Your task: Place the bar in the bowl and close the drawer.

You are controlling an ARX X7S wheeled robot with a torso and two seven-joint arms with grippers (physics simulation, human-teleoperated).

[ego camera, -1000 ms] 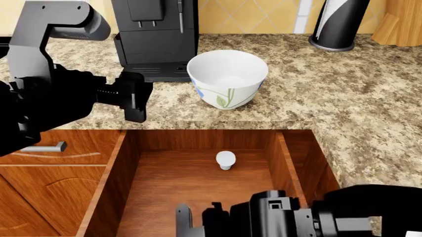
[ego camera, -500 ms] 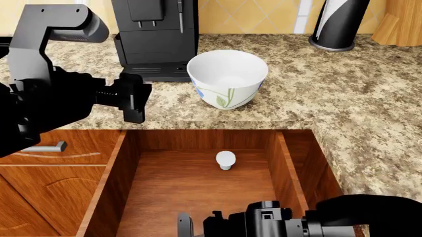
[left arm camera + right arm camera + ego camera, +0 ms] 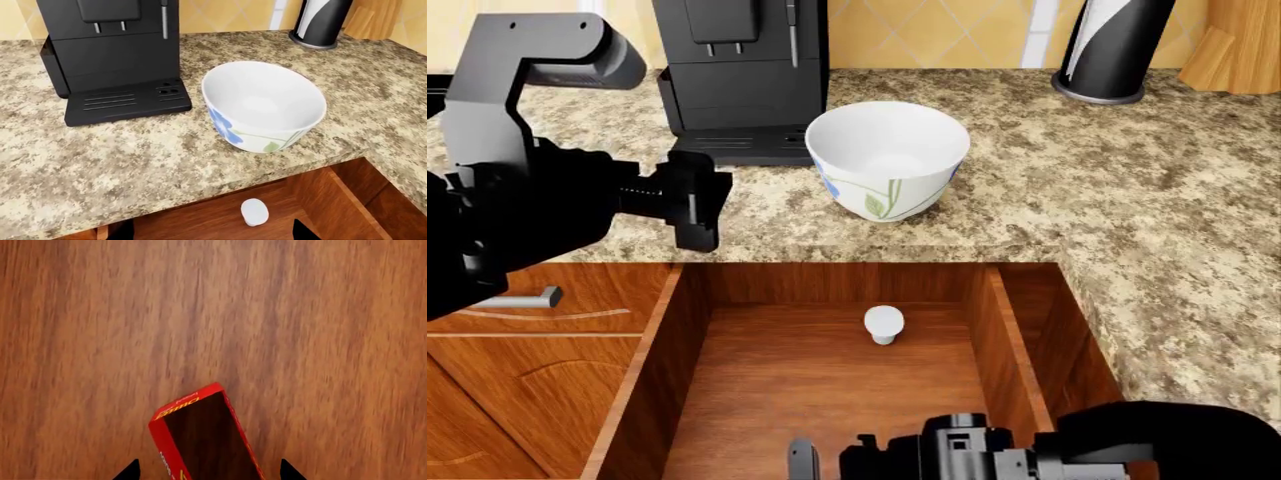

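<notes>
While lying on drawer floor, bar shows red sides, dark shadowed face, yellow lettering; right end effector fingertips spread, straddling bar, grasping nothing.

Bar cut off by the lower edge of the right wrist view; only one end and part of the dark upper face visible, lettering on the red side too small to read. Right gripper reduced to two dark jaw tips at that same edge; contact with the bar not determinable. In the head view, bar hidden beneath the right arm, itself cropped at the lower border. Drawer front out of frame. Left gripper shown only as two dark tips; jaw spacing not determinable. Small white object on the drawer floor too small to identify.
</notes>
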